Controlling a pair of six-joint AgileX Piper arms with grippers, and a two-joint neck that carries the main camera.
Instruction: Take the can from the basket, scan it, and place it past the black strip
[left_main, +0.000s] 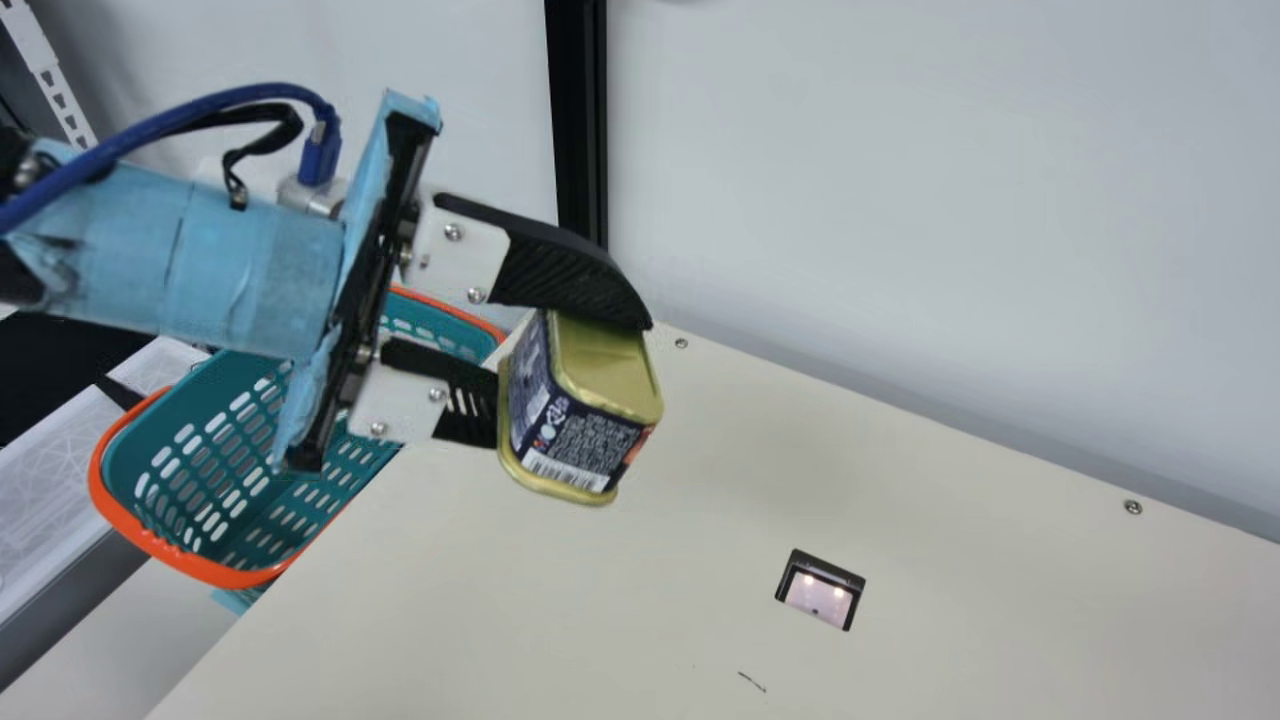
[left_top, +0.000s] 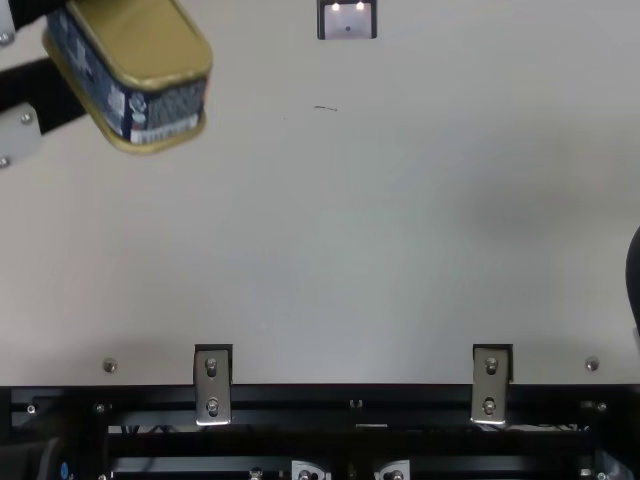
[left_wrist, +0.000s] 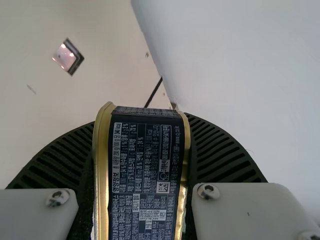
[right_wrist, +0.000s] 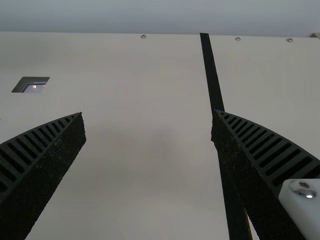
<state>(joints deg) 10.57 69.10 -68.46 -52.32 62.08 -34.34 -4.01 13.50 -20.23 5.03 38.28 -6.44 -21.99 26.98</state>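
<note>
Can (left_main: 585, 440) is clamped in the left hand (left_main: 578, 385), above the table's (left_main: 690, 540) left side; right hand (left_top: 635, 280) is open.

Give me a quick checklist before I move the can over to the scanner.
1. Can out of the basket: ok.
2. Left gripper shut on the can: ok.
3. Scanner lit: ok.
4. Can over the scanner: not ok, it hangs off to one side.
5. Can already scanned: cannot tell.
6. Right gripper holding nothing: ok, open near the black strip.
</note>
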